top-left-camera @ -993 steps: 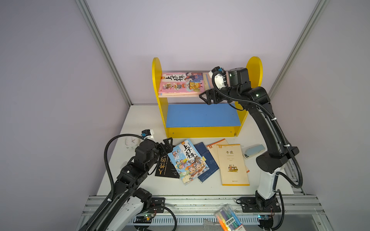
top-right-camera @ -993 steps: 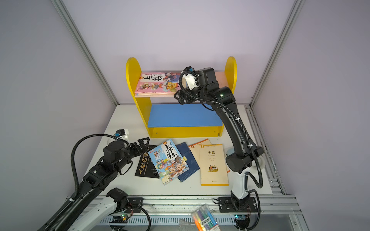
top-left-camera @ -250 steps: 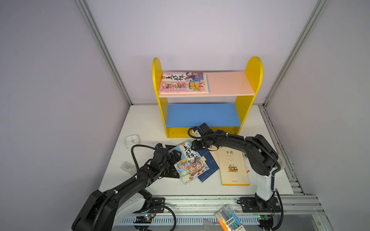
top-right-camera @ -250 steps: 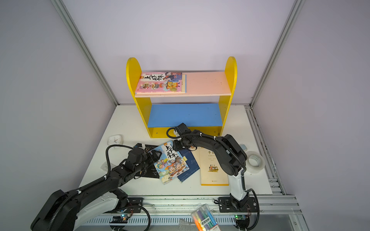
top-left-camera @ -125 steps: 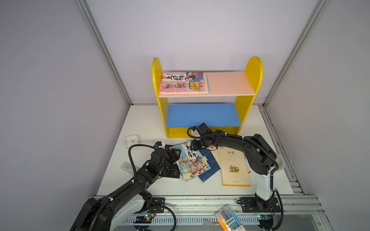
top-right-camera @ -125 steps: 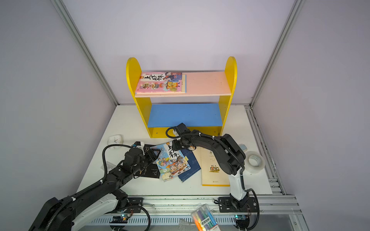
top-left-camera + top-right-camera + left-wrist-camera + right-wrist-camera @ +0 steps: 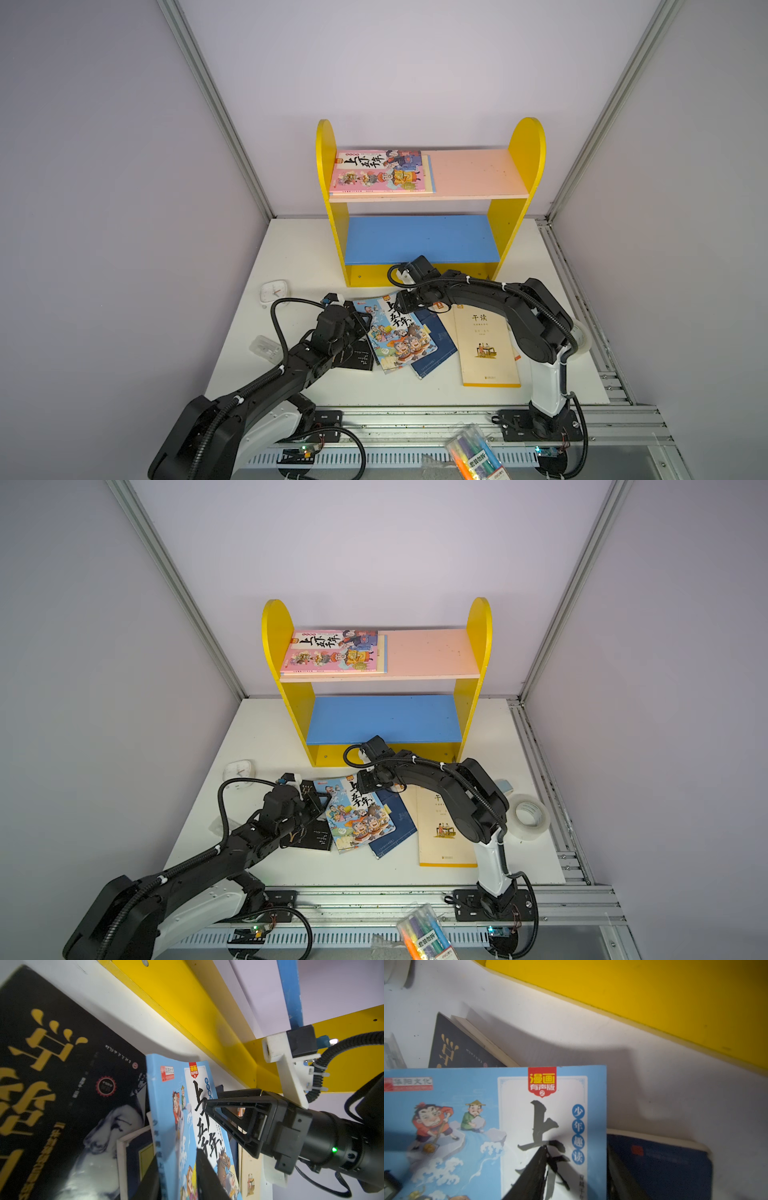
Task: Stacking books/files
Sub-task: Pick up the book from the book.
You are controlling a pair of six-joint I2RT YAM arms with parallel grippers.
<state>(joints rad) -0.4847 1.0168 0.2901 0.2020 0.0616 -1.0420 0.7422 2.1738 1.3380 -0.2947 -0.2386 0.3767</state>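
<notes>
Left gripper is closing on the blue cartoon book at its spine edge. Right gripper is part open at the same book's opposite edge, above the desk.

Books scattered on the white table, two stacked on the shelf

Mid-frame in both top views: blue cartoon book overlaps a navy book and a black gold-lettered book; cream book lies right; pink cartoon book lies flat on the upper shelf.
</notes>
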